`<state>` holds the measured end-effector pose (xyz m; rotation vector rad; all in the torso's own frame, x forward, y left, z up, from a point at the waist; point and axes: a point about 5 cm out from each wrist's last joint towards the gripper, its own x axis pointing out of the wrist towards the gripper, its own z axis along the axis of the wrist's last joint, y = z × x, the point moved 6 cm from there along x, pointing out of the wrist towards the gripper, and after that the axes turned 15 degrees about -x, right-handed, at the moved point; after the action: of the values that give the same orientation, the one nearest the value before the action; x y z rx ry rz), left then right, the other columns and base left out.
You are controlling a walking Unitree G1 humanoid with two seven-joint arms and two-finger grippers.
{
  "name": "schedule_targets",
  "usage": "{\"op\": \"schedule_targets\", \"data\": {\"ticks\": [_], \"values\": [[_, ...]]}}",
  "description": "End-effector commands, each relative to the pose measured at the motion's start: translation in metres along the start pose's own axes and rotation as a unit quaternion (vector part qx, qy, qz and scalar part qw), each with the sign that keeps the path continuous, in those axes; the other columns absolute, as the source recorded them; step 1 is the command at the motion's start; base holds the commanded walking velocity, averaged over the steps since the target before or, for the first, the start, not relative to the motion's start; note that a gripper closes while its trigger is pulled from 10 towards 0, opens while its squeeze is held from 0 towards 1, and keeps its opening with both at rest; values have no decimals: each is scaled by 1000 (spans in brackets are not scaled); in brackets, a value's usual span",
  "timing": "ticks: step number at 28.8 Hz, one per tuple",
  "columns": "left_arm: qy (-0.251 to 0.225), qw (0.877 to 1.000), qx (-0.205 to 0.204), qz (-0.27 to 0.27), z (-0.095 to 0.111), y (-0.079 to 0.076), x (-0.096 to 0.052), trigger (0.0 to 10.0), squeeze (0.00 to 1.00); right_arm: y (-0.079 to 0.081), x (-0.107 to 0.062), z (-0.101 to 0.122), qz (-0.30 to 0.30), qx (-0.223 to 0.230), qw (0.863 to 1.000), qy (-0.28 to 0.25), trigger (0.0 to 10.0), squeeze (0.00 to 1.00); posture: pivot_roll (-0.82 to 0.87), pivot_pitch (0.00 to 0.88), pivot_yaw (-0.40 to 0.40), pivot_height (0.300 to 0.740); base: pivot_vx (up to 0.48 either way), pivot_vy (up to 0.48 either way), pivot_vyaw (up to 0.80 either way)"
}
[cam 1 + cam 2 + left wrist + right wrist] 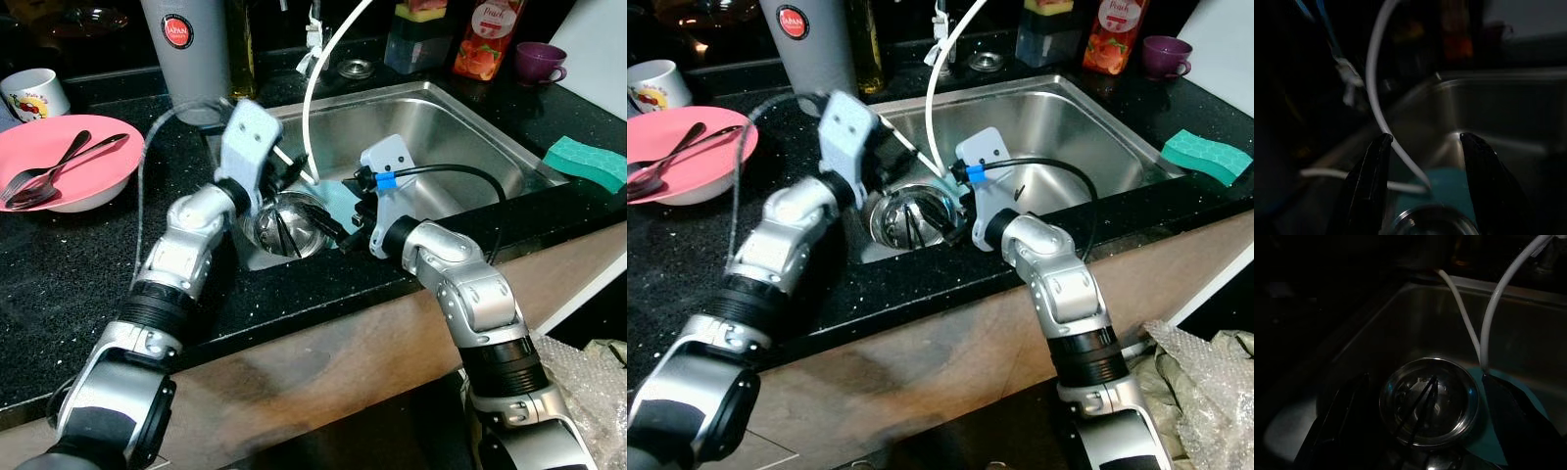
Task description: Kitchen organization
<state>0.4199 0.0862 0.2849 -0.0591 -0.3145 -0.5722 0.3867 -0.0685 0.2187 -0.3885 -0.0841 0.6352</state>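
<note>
Sink: our landmark is the stainless steel sink basin (460,127), sunk in the black speckled counter (59,264).
Steel bowl: a round shiny steel bowl (1429,401) sits on the sink floor at the near left corner, with thin dark utensils inside, atop a teal sheet (1498,440).
Left gripper: our left gripper (1422,188) hangs just above the bowl's left rim, fingers spread and grasping nothing.
Right gripper: our right gripper (1420,431) reaches in from the sink's near edge, its black fingers splayed either side of the bowl, not yet clamped.
Hose: a thin white hose (318,69) curves down from behind the sink to the teal sheet, passing between our left fingers.
Pink bowl: a pink bowl with spoons (69,162) lies well left of the sink.
Sponge: a green sponge (588,162) rests on the sink's right edge.
Risk: we judge the hose could snag in a closing grip; the slick bowl may tip and spill its utensils.
</note>
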Motion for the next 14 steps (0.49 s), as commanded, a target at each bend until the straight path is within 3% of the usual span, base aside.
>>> {"op": "schedule_targets", "data": {"ticks": [1,2,3,5,9,11,14], "values": [[-24,999,-11,23,13,10,-5,10000,0,-5,-1,4,-13,6,1000,-10,10000,0,23,68,28,740,0,0,0],[-55,997,-10,59,29,22,-10,10000,0,-9,-2,6,-25,10,999,-16,10000,0,22,68,29,740,0,0,0],[-55,997,-10,59,29,22,-10,10000,0,-9,-2,6,-25,10,999,-16,10000,0,22,68,29,740,0,0,0],[-91,989,-14,116,52,41,-23,10000,0,-13,-3,11,-40,24,999,-27,10000,0,22,68,29,740,0,0,0],[-82,988,2,130,53,43,-28,10000,0,-12,-4,11,-40,26,998,-29,10000,0,26,65,23,740,0,0,0],[-51,987,34,147,45,41,-40,10000,0,-11,-4,13,-55,34,997,-38,10000,0,27,64,22,740,0,0,0],[-54,982,39,177,46,42,-56,10000,0,-18,-6,17,-106,58,991,-56,10000,0,27,56,19,740,0,0,0]]}}
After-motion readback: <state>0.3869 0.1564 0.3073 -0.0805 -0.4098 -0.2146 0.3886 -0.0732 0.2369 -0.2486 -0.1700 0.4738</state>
